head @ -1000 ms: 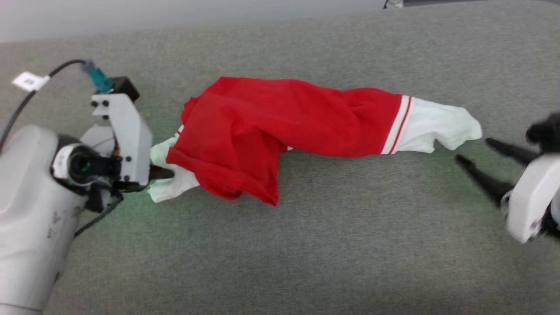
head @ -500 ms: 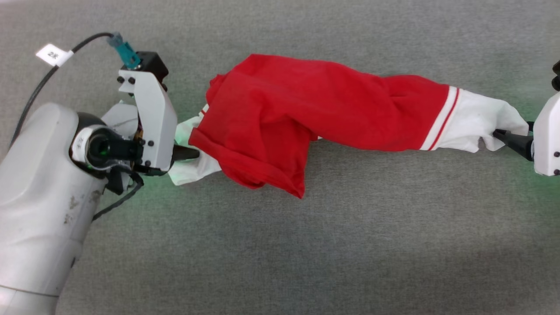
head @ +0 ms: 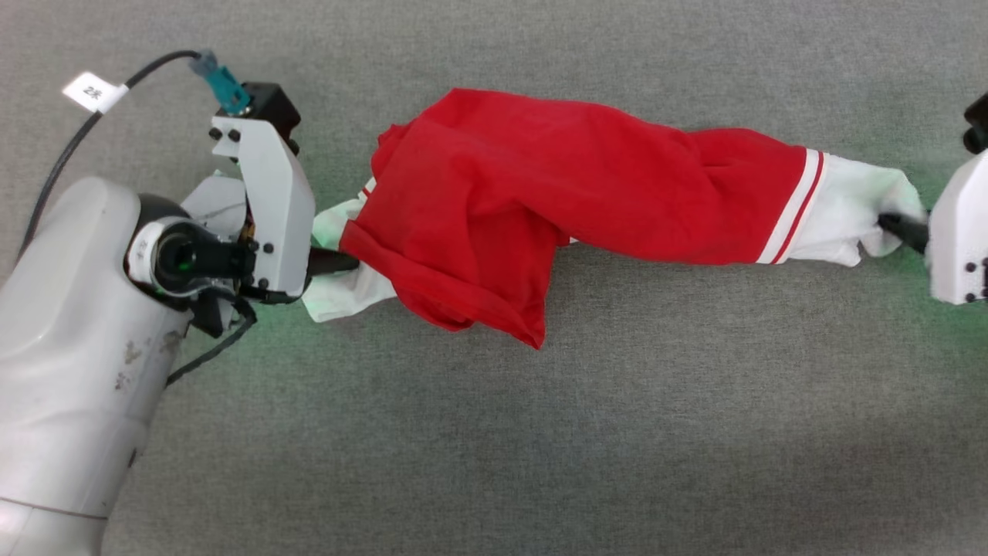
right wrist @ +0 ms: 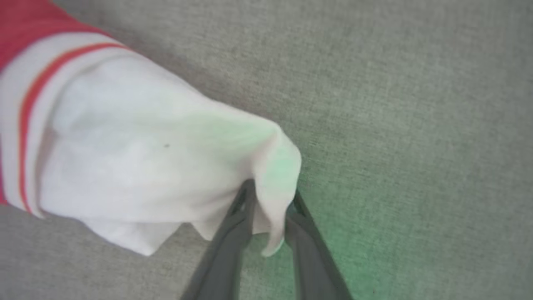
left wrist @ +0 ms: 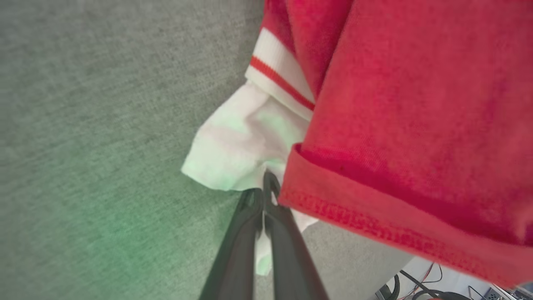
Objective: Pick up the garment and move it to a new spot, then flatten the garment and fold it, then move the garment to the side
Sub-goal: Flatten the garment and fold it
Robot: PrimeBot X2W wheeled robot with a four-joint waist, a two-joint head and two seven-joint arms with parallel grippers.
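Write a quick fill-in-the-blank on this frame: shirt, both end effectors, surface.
1. The left end effector is shut on a ____ sleeve end of the garment.
2. The right end effector has the other sleeve end ____ its two fingers.
3. The garment's body, spanning from one end effector to the other, is ____.
4. Under it is a ____ fabric surface.

Missing words: white; between; red; grey.
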